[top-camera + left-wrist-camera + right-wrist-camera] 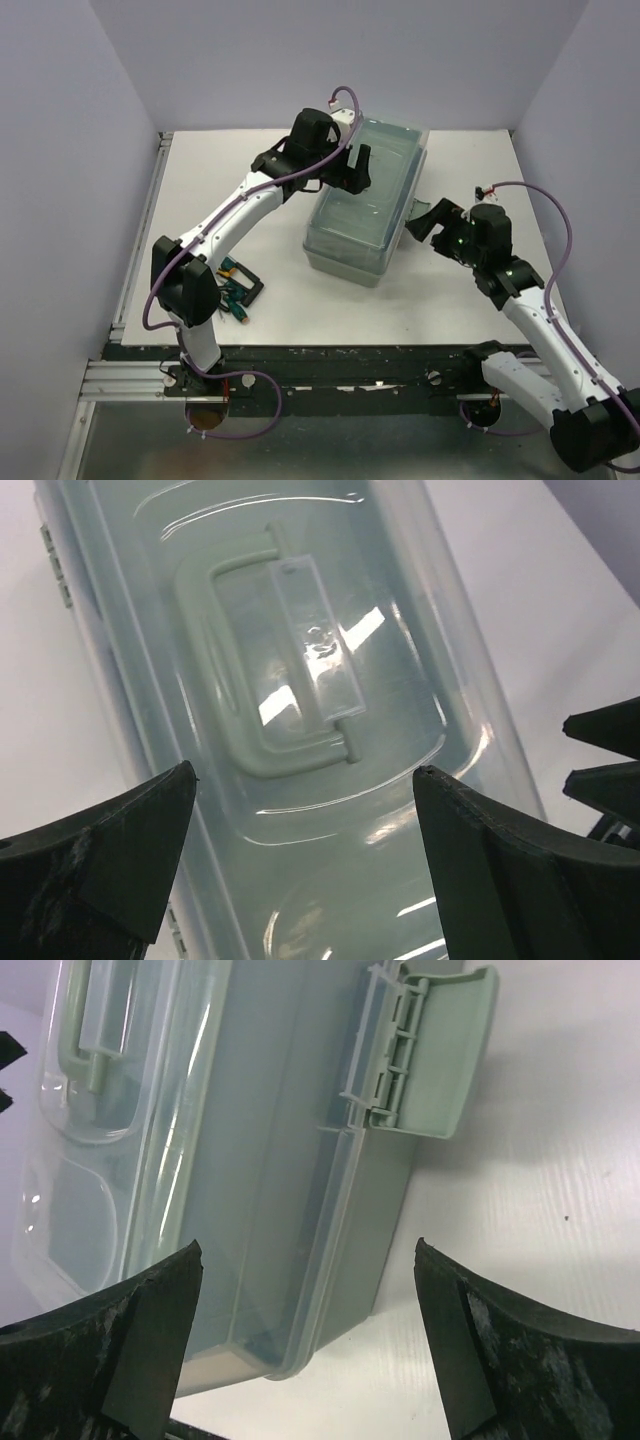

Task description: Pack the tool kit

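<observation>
Likely opening toolbox; tools lie left of it.
Left gripper above lid, right gripper beside latch, both released; lid needs lifting.

Sage-green toolbox, translucent lid on, side latch ajar.

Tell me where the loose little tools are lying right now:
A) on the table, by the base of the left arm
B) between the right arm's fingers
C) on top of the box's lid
A: the loose tools lie on the table beside the left arm's base. Nothing rests on the toolbox lid, and the right fingers are spread with nothing between them.
</observation>
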Robot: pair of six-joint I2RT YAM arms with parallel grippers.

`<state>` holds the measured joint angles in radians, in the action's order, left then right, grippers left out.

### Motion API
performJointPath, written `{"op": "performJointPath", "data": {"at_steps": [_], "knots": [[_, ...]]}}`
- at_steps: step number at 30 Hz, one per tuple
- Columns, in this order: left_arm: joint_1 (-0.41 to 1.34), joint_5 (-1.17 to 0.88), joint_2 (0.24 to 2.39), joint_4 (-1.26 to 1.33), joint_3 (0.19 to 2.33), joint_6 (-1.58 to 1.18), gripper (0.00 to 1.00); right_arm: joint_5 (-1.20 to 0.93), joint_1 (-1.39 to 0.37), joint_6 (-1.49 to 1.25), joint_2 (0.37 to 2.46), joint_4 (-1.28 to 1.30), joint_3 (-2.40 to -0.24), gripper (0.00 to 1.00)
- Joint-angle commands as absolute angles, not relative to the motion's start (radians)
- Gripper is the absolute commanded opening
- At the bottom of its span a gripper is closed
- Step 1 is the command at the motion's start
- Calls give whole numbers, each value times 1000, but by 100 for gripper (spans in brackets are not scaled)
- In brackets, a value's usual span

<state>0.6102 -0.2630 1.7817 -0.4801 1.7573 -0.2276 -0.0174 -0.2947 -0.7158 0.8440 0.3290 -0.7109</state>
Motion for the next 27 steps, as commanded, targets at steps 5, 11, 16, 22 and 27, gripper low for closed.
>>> {"op": "performJointPath", "data": {"at_steps": [5, 11, 16, 22, 27], "knots": [[531, -218, 1752, -482, 1672, -230, 99, -146, -295, -730, 982, 223, -807, 94], [482, -363, 1724, -345, 1517, -314, 99, -204, -295, -808, 1058, 103, -779, 94], [468, -405, 1726, -287, 1459, -344, 99, -236, -296, -844, 1103, 19, -773, 94], [460, -428, 1741, -261, 1411, -373, 76, -264, -301, -879, 1181, -47, -787, 94], [459, -437, 1741, -238, 1352, -391, 56, -299, -316, -903, 1232, -69, -830, 93]]}}
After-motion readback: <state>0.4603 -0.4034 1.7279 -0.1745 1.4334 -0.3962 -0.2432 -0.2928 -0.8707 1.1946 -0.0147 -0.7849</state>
